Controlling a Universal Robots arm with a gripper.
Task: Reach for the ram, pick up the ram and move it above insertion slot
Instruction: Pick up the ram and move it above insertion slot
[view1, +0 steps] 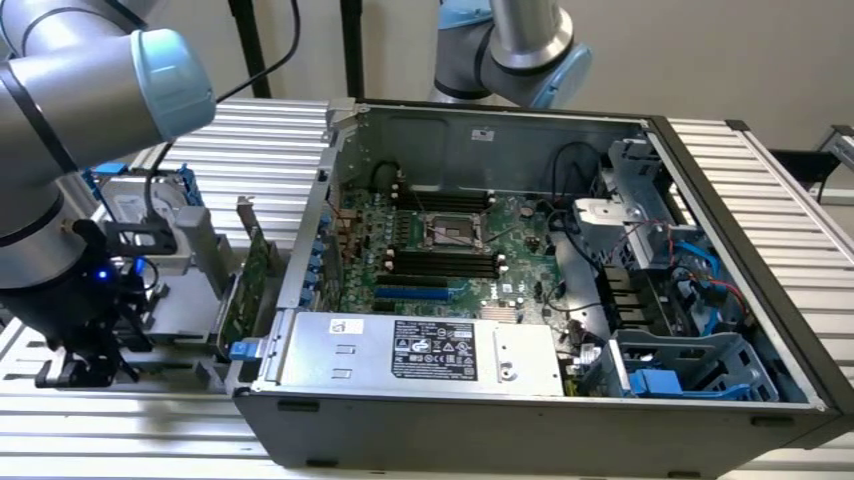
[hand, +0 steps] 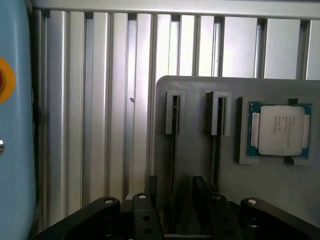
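Wrist view shows us the tool (hand: 175, 192) released, straddling the ram (hand: 174, 145), which stands on edge in a grey holder (hand: 200, 85), likely for easy pinching, at nine o'clock from the computer case (view1: 534, 425).

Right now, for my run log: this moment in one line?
phase: reach | tool: open, over grey holder | ram: slotted, ungripped

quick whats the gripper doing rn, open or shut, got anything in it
gripper: open, holding nothing, jaws apart above the grey holder
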